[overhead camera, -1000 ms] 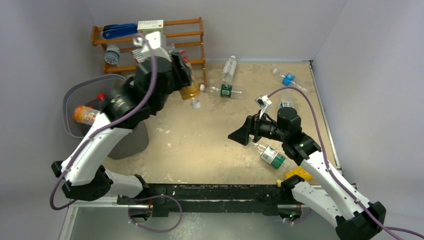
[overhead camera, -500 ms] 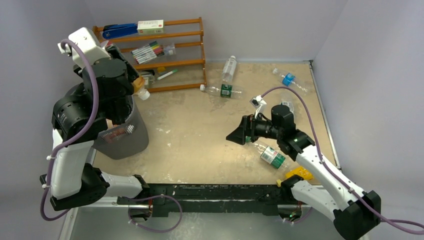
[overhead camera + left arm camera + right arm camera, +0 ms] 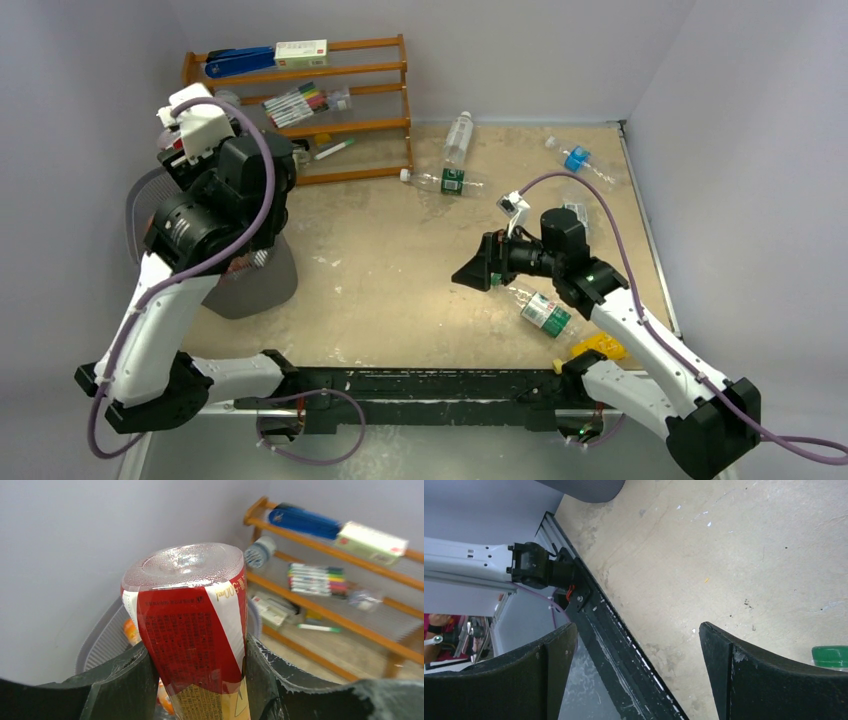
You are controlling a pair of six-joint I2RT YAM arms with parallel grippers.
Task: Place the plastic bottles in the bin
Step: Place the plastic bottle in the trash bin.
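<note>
My left gripper (image 3: 197,680) is shut on a plastic bottle (image 3: 192,630) with a red, white and yellow label, its base pointing toward the camera. It hangs over the grey bin (image 3: 97,640), where an orange bottle (image 3: 131,630) lies inside. From above, the left arm covers most of the bin (image 3: 255,285). My right gripper (image 3: 470,272) stands open over the bare table (image 3: 639,645), with nothing between its fingers. Loose bottles lie at the back (image 3: 458,135), (image 3: 445,181), at the back right (image 3: 572,155), and under the right arm (image 3: 545,311).
An orange wooden rack (image 3: 370,125) with markers and boxes stands at the back left against the wall. A yellow object (image 3: 598,347) lies near the right arm's base. A green cap (image 3: 830,656) shows at the right wrist view's edge. Walls enclose the table.
My left arm has swung left from in front of the rack, carrying the bottle to above the bin. The right arm has barely moved.
</note>
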